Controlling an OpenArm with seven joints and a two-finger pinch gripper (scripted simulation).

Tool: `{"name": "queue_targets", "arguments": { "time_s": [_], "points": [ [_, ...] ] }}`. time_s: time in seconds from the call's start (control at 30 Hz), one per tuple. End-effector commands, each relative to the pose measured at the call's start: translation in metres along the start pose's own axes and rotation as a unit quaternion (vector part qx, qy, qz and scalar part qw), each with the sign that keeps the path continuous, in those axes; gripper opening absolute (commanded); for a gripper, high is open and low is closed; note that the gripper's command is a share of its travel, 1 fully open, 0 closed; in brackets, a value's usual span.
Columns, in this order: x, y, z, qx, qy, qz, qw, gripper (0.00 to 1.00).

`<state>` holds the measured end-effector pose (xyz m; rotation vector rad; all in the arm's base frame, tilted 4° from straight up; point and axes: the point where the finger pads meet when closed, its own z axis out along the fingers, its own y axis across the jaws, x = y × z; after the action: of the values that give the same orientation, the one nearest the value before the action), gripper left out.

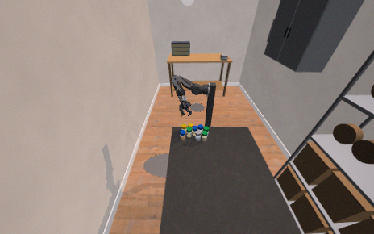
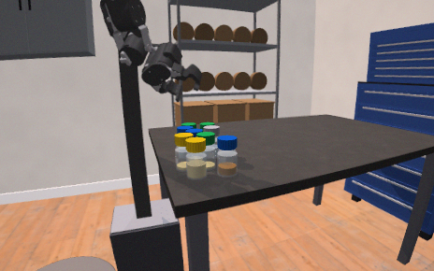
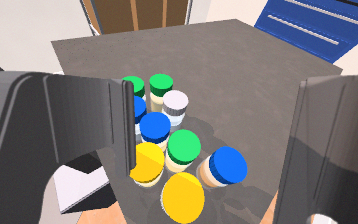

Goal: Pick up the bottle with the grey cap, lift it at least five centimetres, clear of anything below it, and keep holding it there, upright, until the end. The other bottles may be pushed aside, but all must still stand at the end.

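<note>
Your gripper (image 2: 182, 79) hangs high in the air above the bottles. Its fingers are apart and hold nothing. The grey-cap bottle (image 3: 175, 106) stands on the table (image 2: 332, 145) near the corner, packed in a bunch with the others. A green-cap bottle (image 3: 160, 90) is just beside it, and a blue-cap bottle (image 3: 155, 127) is on its other side.
</note>
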<state>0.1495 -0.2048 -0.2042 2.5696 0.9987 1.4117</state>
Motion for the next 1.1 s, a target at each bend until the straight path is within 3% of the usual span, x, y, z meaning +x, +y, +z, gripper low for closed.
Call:
{"name": "queue_targets", "arguments": {
  "time_s": [0.0, 0.17, 0.2, 0.5, 0.73, 0.77, 1.07],
  "points": [
    [0.0005, 0.0011, -0.0011, 0.072, -0.060, 0.001, 0.996, 0.45],
    [0.0005, 0.0011, -0.0011, 0.072, -0.060, 0.001, 0.996, 0.45],
    [0.0006, 0.0003, -0.0002, 0.003, -0.002, 0.000, 1.000, 0.45],
    [0.0005, 0.0011, -0.0011, 0.035, -0.029, 0.000, 0.999, 0.45],
    [0.0005, 0.0011, -0.0011, 0.035, -0.029, 0.000, 0.999, 0.45],
    [0.0008, 0.0001, -0.0001, 0.000, 0.002, 0.000, 1.000, 0.45],
    [0.0008, 0.0001, -0.0001, 0.000, 0.002, 0.000, 1.000, 0.45]
  ]
}}
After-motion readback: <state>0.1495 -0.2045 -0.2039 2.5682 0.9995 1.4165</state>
